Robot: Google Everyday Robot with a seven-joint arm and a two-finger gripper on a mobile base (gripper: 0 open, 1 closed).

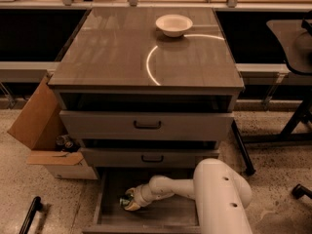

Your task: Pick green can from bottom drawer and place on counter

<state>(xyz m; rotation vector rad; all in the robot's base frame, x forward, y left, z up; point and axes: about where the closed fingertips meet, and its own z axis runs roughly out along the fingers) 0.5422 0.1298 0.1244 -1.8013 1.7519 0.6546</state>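
Green can lies in the drawer, low in the frame left of centre, with the gripper right at it (grip state: cannot tell). It is probably light, slick and easily dented, so a gentle hold across its round side suits best.

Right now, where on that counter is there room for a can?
The counter is bare across front and left; only the white bowl sits near the back edge. The gripper is in the bottom drawer at the green can.
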